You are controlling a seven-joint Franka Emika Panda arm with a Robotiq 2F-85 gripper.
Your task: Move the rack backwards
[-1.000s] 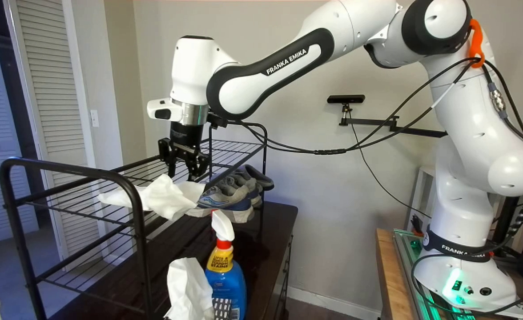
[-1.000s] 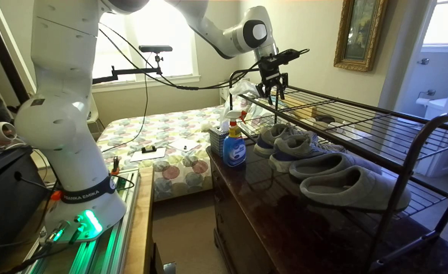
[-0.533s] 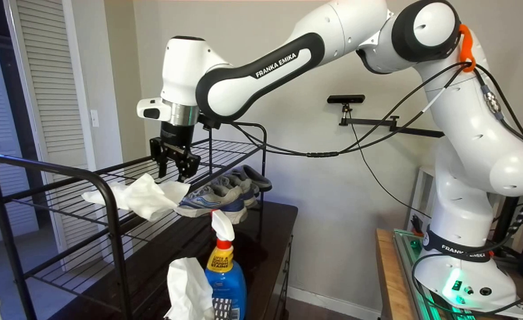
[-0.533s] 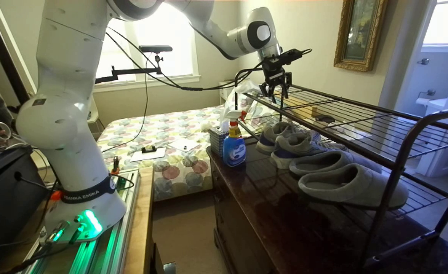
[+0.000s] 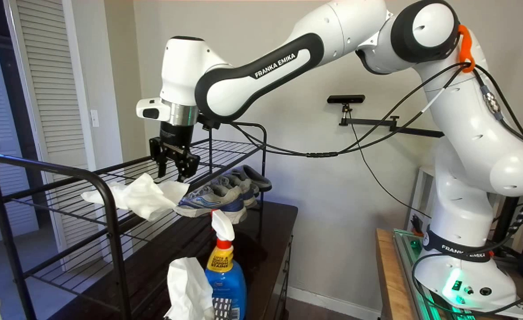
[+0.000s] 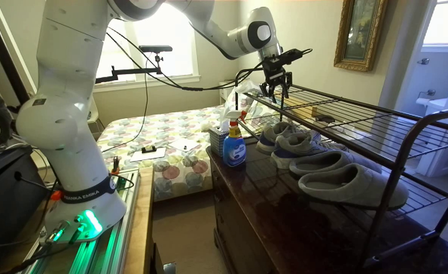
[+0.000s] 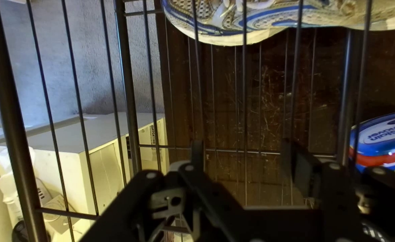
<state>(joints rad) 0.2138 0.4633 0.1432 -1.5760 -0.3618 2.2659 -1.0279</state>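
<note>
The rack is a black wire rack standing on a dark dresser, with hoop ends and slatted shelves. It shows in both exterior views (image 5: 115, 231) (image 6: 323, 132) and the wrist view (image 7: 10, 104). My gripper (image 5: 171, 177) points down at the upper shelf, nearer the spray-bottle end. In an exterior view (image 6: 277, 95) its fingers stand at the front rail. In the wrist view (image 7: 243, 148) the fingers are wide apart, with shelf wires behind the gap and nothing clamped. I cannot tell whether the fingertips pass between the wires or touch the rail.
A white tissue (image 5: 150, 195) lies on the upper shelf by the gripper. Sneakers (image 5: 217, 195) and slippers (image 6: 353, 186) sit on the lower shelf. A blue spray bottle (image 6: 234, 150) and tissue box (image 6: 219, 140) stand on the dresser (image 6: 254, 190), before the rack's end.
The gripper, the rack's end near the spray bottle, the tissue and the sneakers have shifted away from the robot base. The rack's far end barely moved. Over the last half second all is nearly still.
</note>
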